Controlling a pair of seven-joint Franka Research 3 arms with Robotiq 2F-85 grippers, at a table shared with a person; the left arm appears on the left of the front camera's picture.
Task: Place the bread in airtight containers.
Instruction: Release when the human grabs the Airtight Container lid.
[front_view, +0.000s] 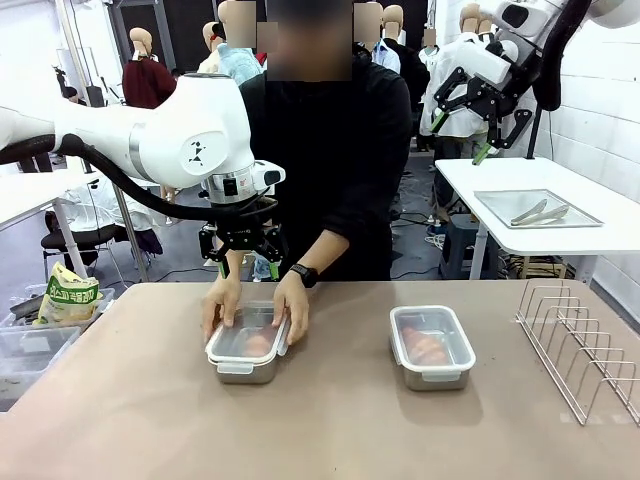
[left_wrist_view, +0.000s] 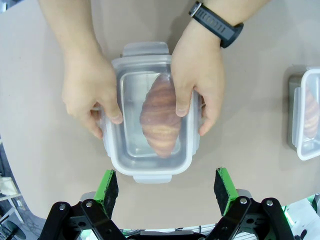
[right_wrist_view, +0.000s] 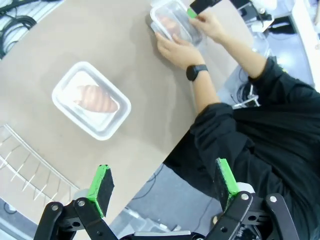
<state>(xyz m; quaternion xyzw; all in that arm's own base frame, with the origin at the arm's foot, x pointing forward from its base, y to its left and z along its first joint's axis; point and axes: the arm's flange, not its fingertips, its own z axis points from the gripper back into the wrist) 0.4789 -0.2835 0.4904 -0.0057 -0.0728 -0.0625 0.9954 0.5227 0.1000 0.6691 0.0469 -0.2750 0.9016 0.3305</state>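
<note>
Two steel containers sit on the tan table, each with a croissant under a clear lid. The person's hands (front_view: 255, 310) press the lid onto the left container (front_view: 248, 345); its croissant (left_wrist_view: 160, 117) shows through the lid. The right container (front_view: 432, 346) stands lidded and untouched, with its croissant (right_wrist_view: 95, 99) visible inside. My left gripper (front_view: 240, 245) hangs open above and behind the left container, its green pads (left_wrist_view: 109, 186) wide apart with nothing between them. My right gripper (front_view: 462, 125) is raised high at the back right, open and empty, its pads (right_wrist_view: 101, 183) spread.
A wire rack (front_view: 585, 345) stands at the table's right edge. A snack bag (front_view: 68, 297) and clear bins lie off the left side. A white side table with a flat metal tray (front_view: 535, 208) and tongs stands behind right.
</note>
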